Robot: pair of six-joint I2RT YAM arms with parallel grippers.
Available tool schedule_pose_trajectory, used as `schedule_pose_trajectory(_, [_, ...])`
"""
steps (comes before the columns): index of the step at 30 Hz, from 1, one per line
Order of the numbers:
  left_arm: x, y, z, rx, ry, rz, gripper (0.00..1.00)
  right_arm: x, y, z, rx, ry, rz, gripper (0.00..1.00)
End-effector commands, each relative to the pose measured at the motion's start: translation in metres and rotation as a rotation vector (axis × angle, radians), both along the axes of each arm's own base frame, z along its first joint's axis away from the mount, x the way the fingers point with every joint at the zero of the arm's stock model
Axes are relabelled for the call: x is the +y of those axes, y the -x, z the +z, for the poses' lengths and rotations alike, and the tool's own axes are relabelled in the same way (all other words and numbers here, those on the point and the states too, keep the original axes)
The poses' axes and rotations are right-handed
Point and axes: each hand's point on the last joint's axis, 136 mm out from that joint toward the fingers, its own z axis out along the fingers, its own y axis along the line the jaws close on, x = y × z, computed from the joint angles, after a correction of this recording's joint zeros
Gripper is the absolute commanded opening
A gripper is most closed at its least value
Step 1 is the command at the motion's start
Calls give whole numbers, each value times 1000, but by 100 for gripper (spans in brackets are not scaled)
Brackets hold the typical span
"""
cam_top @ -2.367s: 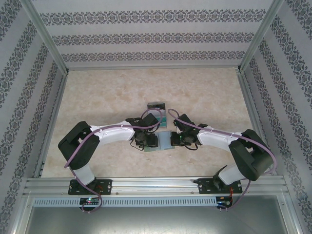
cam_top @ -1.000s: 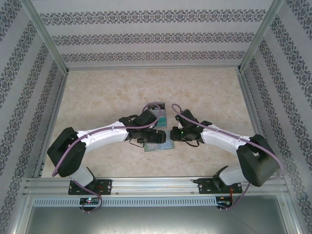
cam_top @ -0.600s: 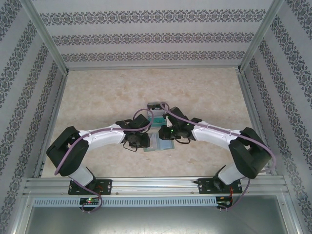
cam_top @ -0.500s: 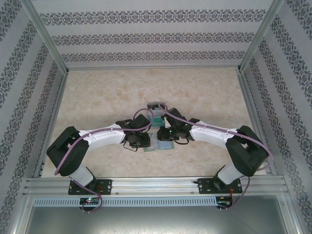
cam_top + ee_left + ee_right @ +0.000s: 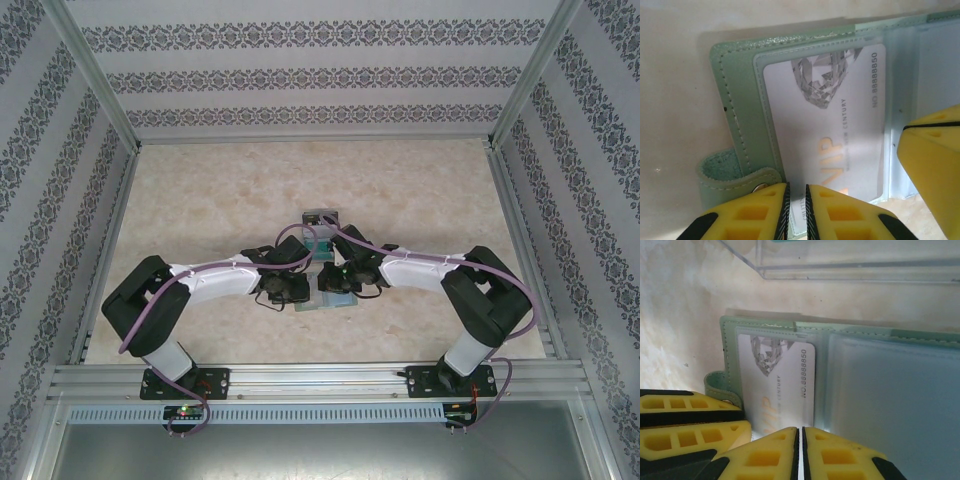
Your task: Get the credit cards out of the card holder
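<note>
On the marbled tabletop, left gripper pinches the card holder at its lower edge, apparently steadying it; right gripper, jaws together, likely must next catch the white credit card

Pale beige counter, marble-patterned, matte, with soft brownish veining; up close, the same mottled surface at 9 o'clock from the left wrist. Just past its middle toward 12 o'clock, a small clear plastic tray. From the right wrist, that tray at 12 o'clock, lying flat on the counter, transparent walls and glossy edges catching the light. At 9, 12 and 3 o'clock, wallpapered panels: white, banded with grey damask pattern. Slanting aluminium posts at 10 and 2 o'clock, at the panel joins. Along 6 o'clock, a ribbed aluminium rail, then a slotted white strip, then plain grey sheet metal.
</note>
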Motion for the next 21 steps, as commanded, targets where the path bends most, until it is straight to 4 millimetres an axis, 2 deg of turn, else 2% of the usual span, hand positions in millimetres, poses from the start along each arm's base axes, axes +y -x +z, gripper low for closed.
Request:
schedule_pose_trajectory(1, [3,3,-12,31,-3,13,16,3,-2,0,12,-8,-19,13])
schedule_pose_trajectory(3, [2,4,-14,37,1,12,12,1,-1,-4,23,-7,-23,13])
schedule_pose_trajectory(13, [1,5,-15,44,1,7,11,-6,3,-9,31,24,-31,14])
schedule_pose_trajectory(21, [-3,3,-13,37,6,-10,11,-19,-2,6,-36,70,-24,17])
